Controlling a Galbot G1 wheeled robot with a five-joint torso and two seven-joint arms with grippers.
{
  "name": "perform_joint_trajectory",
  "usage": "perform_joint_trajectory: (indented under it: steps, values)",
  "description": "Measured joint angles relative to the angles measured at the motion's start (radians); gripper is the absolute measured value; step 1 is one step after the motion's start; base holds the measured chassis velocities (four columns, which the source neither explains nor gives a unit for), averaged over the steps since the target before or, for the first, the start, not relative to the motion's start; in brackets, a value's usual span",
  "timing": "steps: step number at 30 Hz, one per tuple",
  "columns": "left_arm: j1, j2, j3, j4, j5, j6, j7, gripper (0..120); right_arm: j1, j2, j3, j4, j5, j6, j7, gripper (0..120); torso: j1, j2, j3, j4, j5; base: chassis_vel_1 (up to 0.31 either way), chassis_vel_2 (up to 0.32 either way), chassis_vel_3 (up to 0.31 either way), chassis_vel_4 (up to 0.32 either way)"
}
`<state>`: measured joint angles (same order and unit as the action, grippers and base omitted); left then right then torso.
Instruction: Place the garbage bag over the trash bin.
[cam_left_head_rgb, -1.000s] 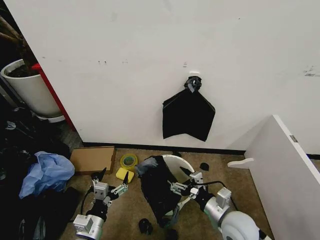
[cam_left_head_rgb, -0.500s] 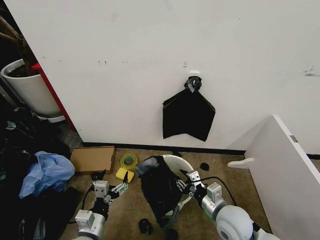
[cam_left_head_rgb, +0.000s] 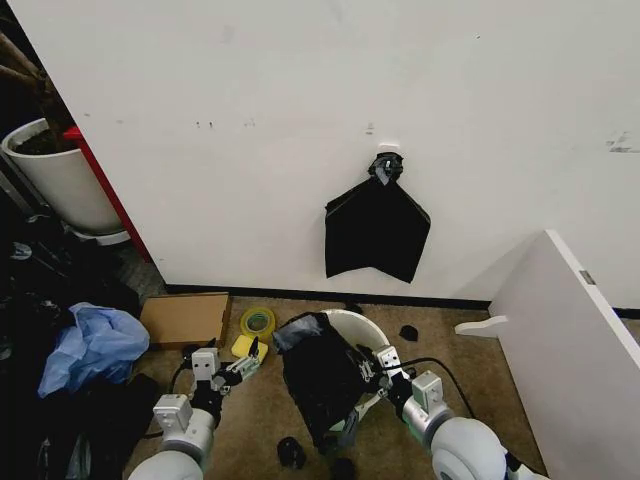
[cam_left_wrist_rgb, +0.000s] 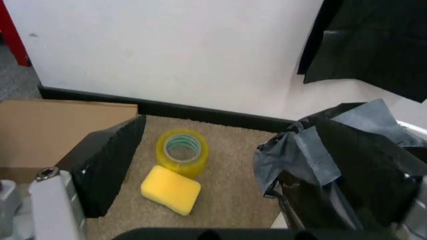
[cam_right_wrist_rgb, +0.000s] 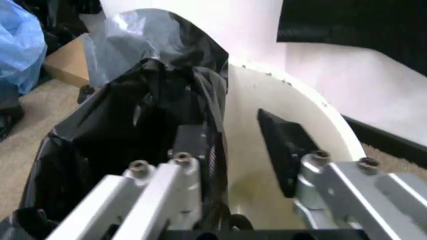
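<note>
Carpet by the wall: garbage bag drapes the trash bin, half covering it. My right tool is slightly open at its rim; left tool spread wide, empty.

head: high, looking down at floor and wall | left wrist: low, toward wall, shares garbage bag | right wrist: close on trash bin rim

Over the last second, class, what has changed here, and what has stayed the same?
The right gripper has barely moved at the trash bin's rim, beside the garbage bag's edge, jaws slightly open. The left gripper has edged forward towards the sponge, open. The bag stays half draped over the bin; tape and cardboard unmoved.
</note>
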<state>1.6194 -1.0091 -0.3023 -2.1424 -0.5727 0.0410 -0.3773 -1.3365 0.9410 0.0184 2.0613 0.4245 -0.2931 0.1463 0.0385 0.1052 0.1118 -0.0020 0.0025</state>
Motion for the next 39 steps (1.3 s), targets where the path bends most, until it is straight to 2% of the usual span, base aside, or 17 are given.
perform_joint_trajectory:
  steps: [3,5,7,10,18,19,22,25,31,34,37,39]
  values:
    - [0.0,-0.002,0.001,0.002,0.001,-0.001,0.0,100,0.004,0.003,-0.003,0.002,-0.012,-0.016,-0.008,41,0.0,0.0,0.0,0.0001,0.0,0.0,0.0,0.0,0.0]
    - [0.0,-0.003,0.002,0.002,0.002,-0.001,0.0,100,0.006,0.005,-0.004,0.002,-0.018,-0.029,-0.01,44,0.0,0.0,0.0,0.0001,0.0,0.0,0.0,0.0,0.0]
    - [-0.002,-0.006,0.005,0.0,-0.005,0.0,-0.001,100,0.007,0.009,-0.007,-0.001,-0.033,-0.05,-0.009,53,0.0,0.0,0.0,0.0,0.0001,0.0,0.0,0.0,0.0]
    - [-0.005,-0.011,0.01,-0.007,-0.024,0.008,-0.002,100,0.007,0.014,-0.008,-0.01,-0.049,-0.06,-0.007,48,0.0,0.0,0.0,0.0,0.0,0.0,0.0,0.0,0.0]
    - [-0.039,-0.036,0.044,-0.035,-0.139,0.107,-0.04,100,0.004,0.026,-0.007,-0.025,-0.085,-0.073,0.009,15,0.0,0.0,0.0,0.0001,0.0001,0.0,0.0,0.0,0.0]
    - [-0.039,-0.036,0.044,-0.035,-0.139,0.107,-0.04,100,0.004,0.026,-0.007,-0.025,-0.085,-0.073,0.009,15,0.0,0.0,0.0,0.0001,0.0001,0.0,0.0,0.0,0.0]
    - [-0.083,-0.037,0.082,-0.028,-0.18,0.155,-0.058,100,0.0,0.03,-0.007,-0.023,-0.096,-0.073,0.013,1,0.0,0.0,0.0,0.0001,0.0001,0.0,0.0,0.0,0.0]
    - [-0.143,-0.036,0.133,-0.016,-0.249,0.216,-0.081,100,-0.004,0.033,-0.007,-0.022,-0.102,-0.071,0.014,0,0.0,0.0,0.0,0.0001,0.0001,0.0,0.0,0.0,0.0]
    - [-0.219,-0.056,0.212,0.007,-0.316,0.287,-0.15,100,-0.007,0.034,-0.008,-0.022,-0.106,-0.066,0.014,0,0.0,0.0,0.0,0.0,0.0002,0.0,0.0,0.0,0.0]
    - [-0.266,-0.094,0.258,0.045,-0.334,0.308,-0.194,100,-0.007,0.033,-0.008,-0.023,-0.106,-0.061,0.014,0,0.0,0.0,0.0,0.0,0.0002,0.0,0.0,0.0,0.0]
    - [-0.317,-0.167,0.307,0.112,-0.35,0.334,-0.272,100,-0.007,0.034,-0.008,-0.024,-0.105,-0.055,0.012,0,0.0,0.0,0.0,0.0,0.0002,0.0,0.0,0.0,0.0]
    - [-0.329,-0.192,0.318,0.142,-0.341,0.334,-0.279,100,-0.007,0.034,-0.011,-0.026,-0.105,-0.051,0.009,0,0.0,0.0,0.0,0.0,0.0002,0.0,0.0,0.0,0.0]
